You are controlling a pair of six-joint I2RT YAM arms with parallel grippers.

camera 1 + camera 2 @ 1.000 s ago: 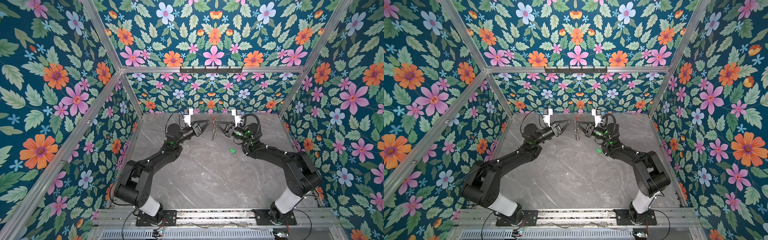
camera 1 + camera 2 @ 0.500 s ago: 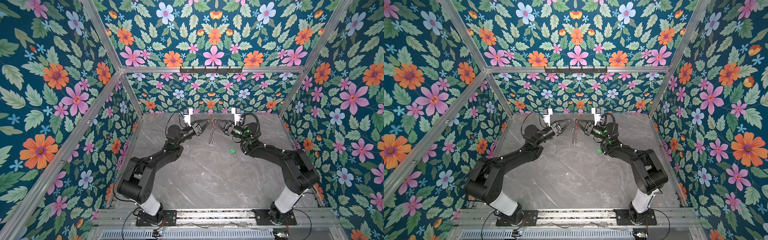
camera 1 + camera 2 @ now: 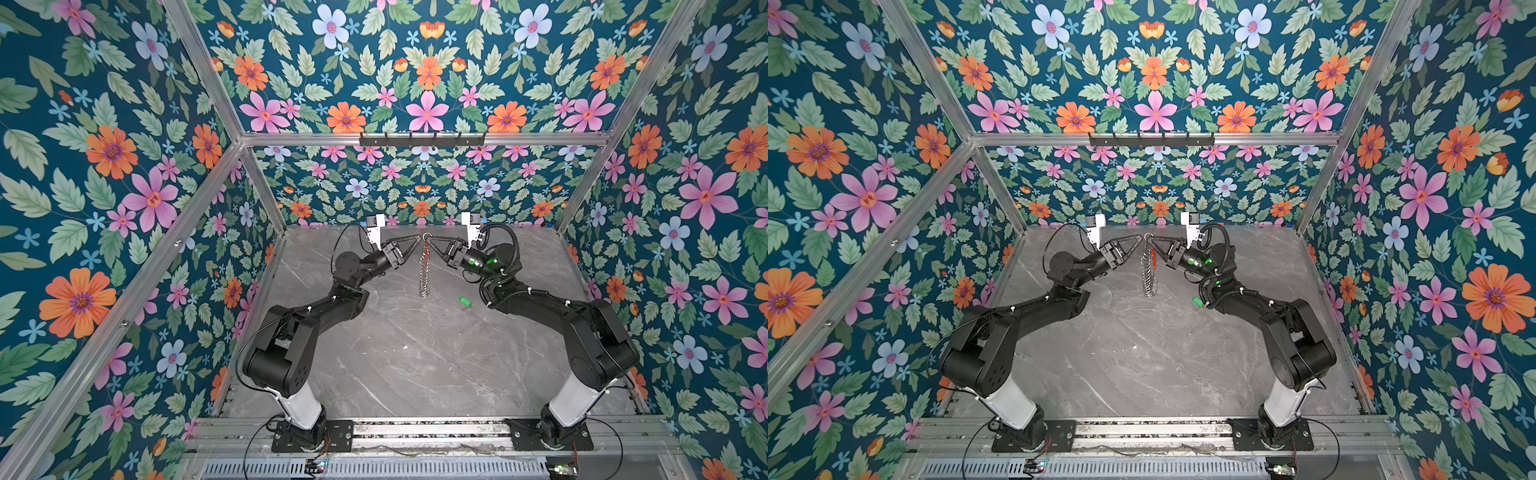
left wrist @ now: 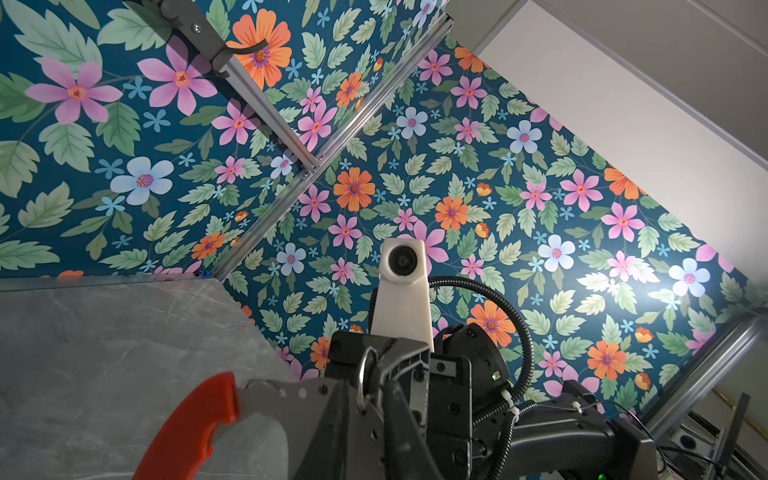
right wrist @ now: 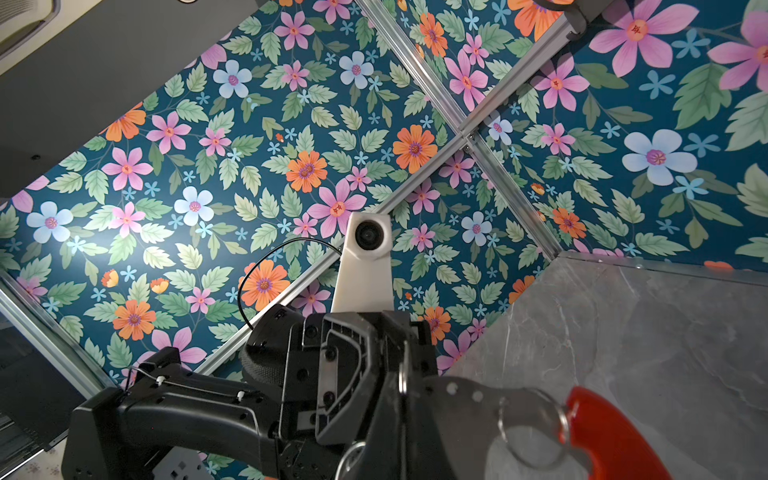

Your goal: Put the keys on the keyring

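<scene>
- Two tools meet tip to tip above the middle of the desk (image 3: 415,357), close to its back edge.
- Right tool (image 3: 432,240) is clenched on the top of the keyring (image 3: 423,270), which hangs down edge-on.
- Left tool (image 3: 417,238) has its tips nearly together at the same top; I cannot tell if it grasps.
- Key (image 3: 466,302) lies flat on the desk, apart from the keyring, just right of the middle.

Left gripper (image 3: 419,238) now at keyring (image 3: 423,268) top

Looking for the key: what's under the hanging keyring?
Only bare table shows beneath the keyring; the green key lies off to one side. The patch right behind its lowest loops is covered.
</scene>
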